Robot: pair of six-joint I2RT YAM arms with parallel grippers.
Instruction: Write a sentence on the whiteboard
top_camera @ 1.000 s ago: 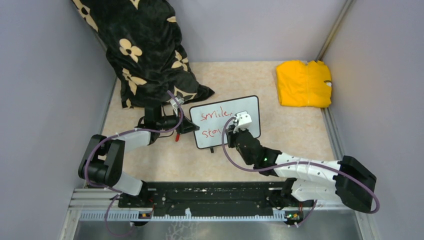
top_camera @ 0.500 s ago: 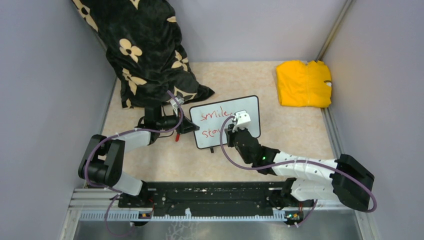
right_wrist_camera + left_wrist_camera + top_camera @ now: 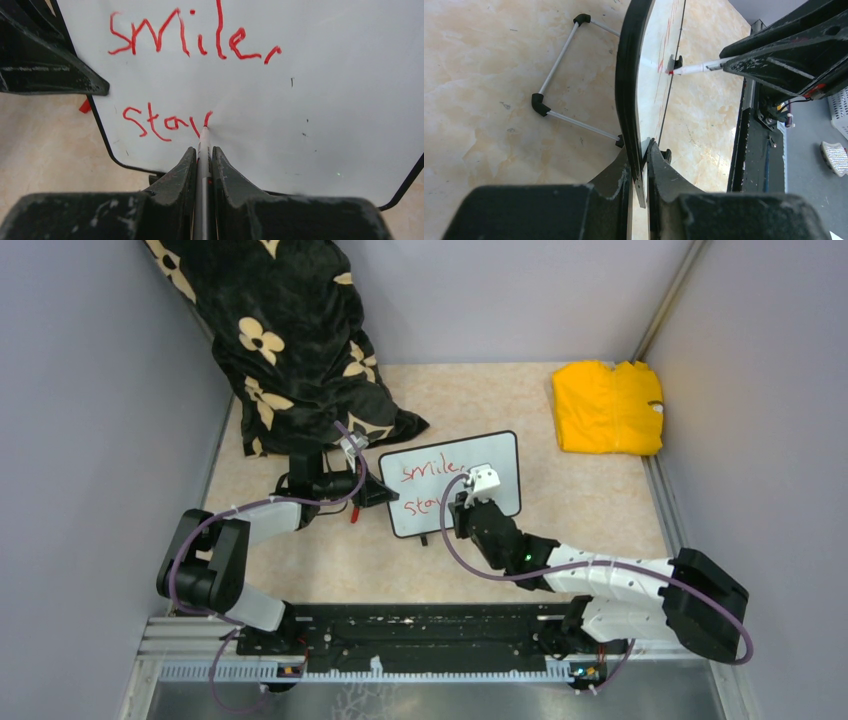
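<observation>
From above, we see the whiteboard (image 3: 500,455) standing mid-counter (image 3: 580,510), with a yellow cloth (image 3: 607,407) well behind it to the right. Our left hand (image 3: 386,496) is at its left edge and our right hand (image 3: 458,510) at its front.

At the left wrist, the jaws are clenched on the board's black frame.

At the right wrist, the jaws pinch a marker (image 3: 202,150). Its tip touches the board at the end of "stay", the lower line of the red sentence (image 3: 195,45).
</observation>
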